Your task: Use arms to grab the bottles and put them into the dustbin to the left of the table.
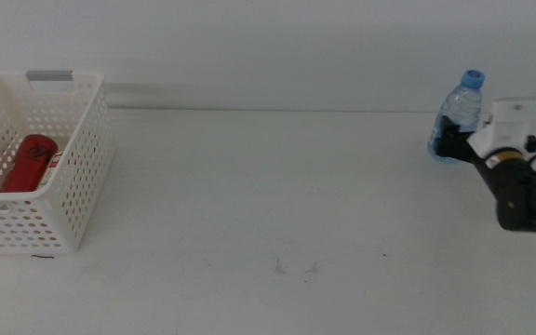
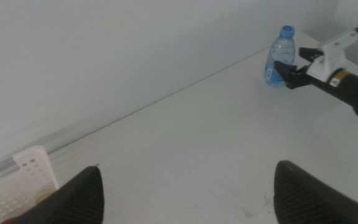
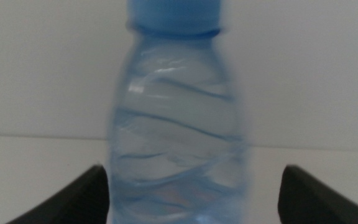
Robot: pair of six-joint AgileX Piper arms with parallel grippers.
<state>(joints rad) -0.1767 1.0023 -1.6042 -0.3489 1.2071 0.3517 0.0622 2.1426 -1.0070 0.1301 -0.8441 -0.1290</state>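
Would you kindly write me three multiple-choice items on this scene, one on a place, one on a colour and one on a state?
1. Where is the red can?
A. inside the white basket
B. beside the water bottle
C. in the left pincer

2. What colour is the water bottle's cap?
A. green
B. blue
C. white

3. How does the right pincer stand?
A. shut on the can
B. folded away from the table
C. open around the water bottle

Answers: 1 A, the can shows through the basket's open top; 2 B, the cap is blue in every view; 3 C, the right wrist view shows both jaws apart beside the bottle.
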